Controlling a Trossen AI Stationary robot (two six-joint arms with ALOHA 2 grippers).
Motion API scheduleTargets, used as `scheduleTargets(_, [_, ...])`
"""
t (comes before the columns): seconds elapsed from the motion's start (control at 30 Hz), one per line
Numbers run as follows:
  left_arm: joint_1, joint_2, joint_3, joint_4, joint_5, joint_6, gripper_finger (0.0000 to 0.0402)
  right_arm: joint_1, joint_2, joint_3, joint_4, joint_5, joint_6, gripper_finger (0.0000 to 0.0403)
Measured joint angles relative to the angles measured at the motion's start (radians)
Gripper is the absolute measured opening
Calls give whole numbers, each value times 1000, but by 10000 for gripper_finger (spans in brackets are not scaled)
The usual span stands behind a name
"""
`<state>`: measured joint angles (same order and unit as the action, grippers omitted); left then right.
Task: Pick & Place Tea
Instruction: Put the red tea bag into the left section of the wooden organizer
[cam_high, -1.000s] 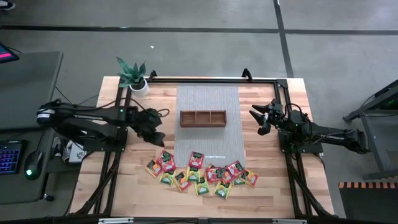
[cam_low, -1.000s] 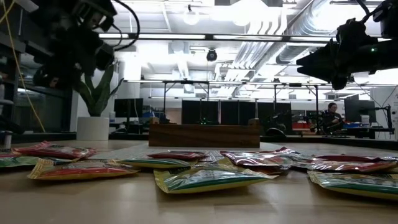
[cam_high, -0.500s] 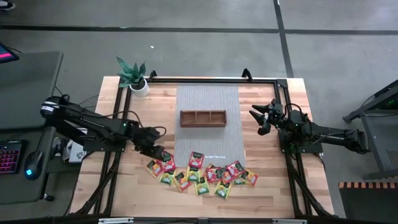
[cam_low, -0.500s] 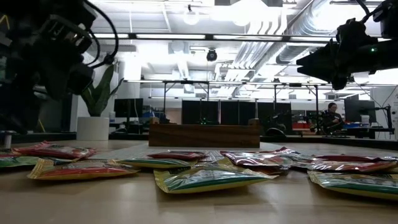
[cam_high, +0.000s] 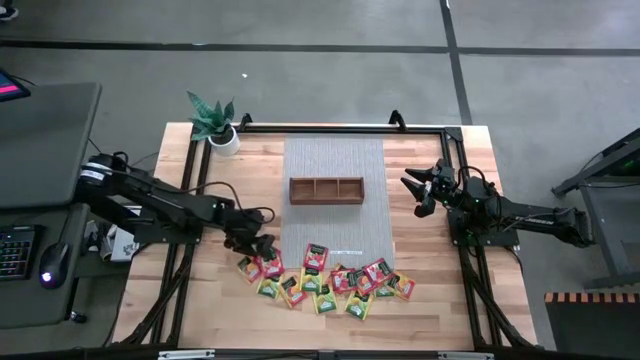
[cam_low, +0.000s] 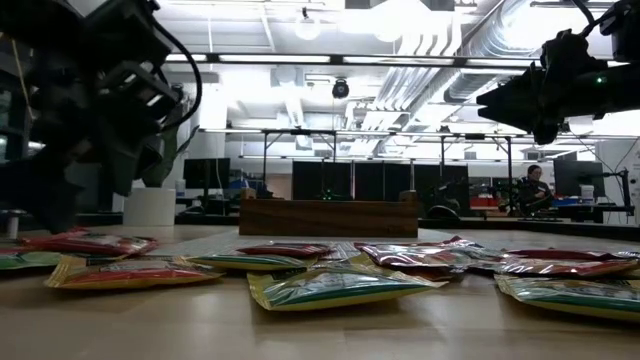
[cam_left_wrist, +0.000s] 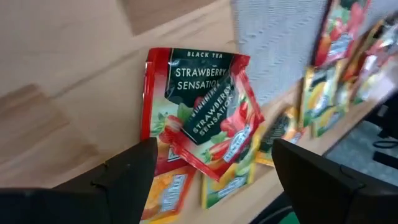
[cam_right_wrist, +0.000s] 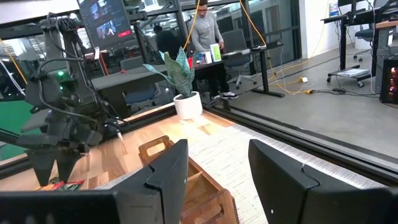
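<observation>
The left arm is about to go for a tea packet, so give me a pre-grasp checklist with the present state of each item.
1. Left gripper fingers spread apart: ok, wide gap in the left wrist view.
2. Left gripper above the left end of the pile of small flat tea packets: ok.
3. Target lies free: not ok, the red strawberry tea packet has a second red packet tilted across it.
4. Brown three-compartment wooden tray is empty: ok, all compartments look bare in the high view.
5. Right gripper out of the way: ok, raised at the table's right side, fingers open, holding nothing.
6. Fingers touching the packet: cannot tell.
</observation>
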<state>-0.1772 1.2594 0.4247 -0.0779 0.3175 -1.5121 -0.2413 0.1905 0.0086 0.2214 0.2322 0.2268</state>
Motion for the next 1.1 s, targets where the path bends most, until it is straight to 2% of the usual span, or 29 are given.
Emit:
scheduleTargets(0.13, [0, 39, 0, 36, 9, -13, 314, 0, 0, 0, 0, 0, 0, 165])
scheduleTargets(0.83, [0, 41, 11, 25, 39, -29, 314, 0, 0, 0, 0, 0, 0, 165])
scheduleTargets(1.1, [1, -19, 12, 27, 14, -26, 314, 0, 0, 0, 0, 0, 0, 165])
